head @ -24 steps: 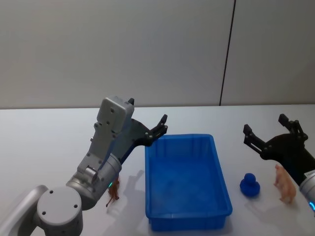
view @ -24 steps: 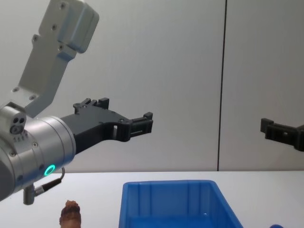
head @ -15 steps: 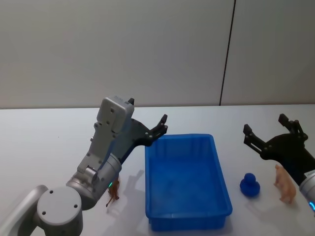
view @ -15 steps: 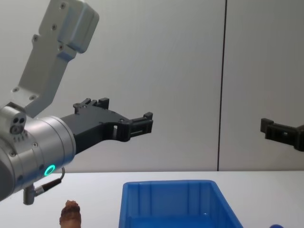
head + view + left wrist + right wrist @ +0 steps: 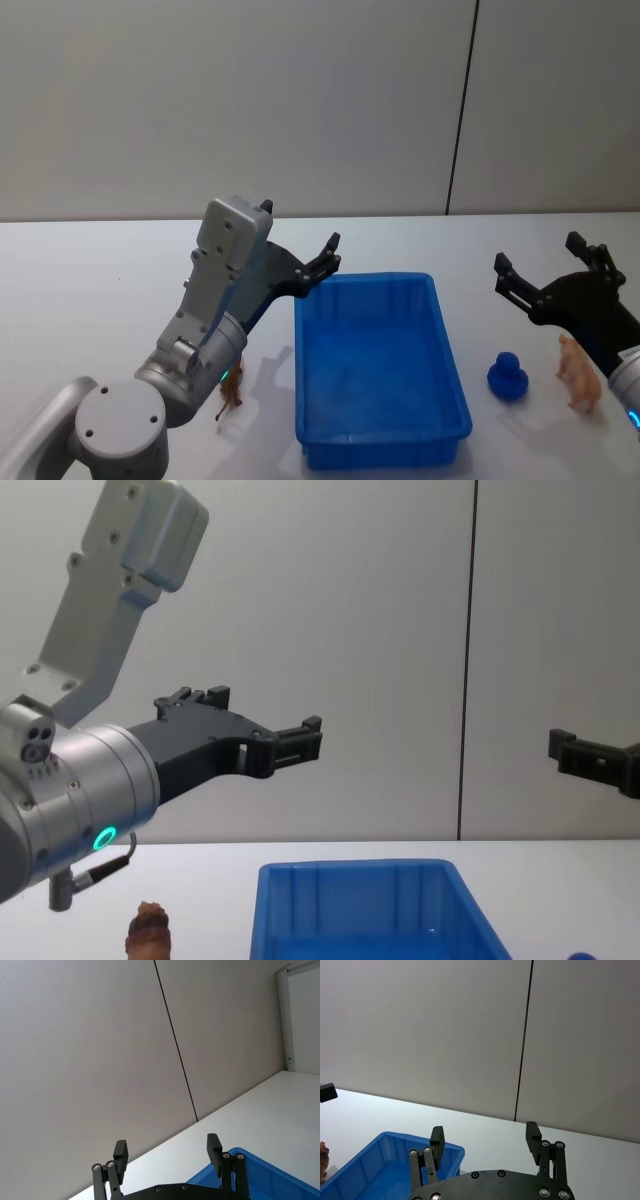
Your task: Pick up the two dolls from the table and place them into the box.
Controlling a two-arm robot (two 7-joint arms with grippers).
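No readable text, labels, brands or numbers on anything.

Grey left arm carries green ring light, black left hand.

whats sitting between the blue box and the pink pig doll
A small blue toy stands on the table between box and pink doll, touching neither, in the head view.

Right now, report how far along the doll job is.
Done: nothing; the bright blue plastic bin holds no doll. In hand: nothing; the left gripper and right gripper hang open and empty above the white table. Left: the brown four-legged toy animal is on the table left of the bin, the pale pink pig toy to its right; both need picking and placing.
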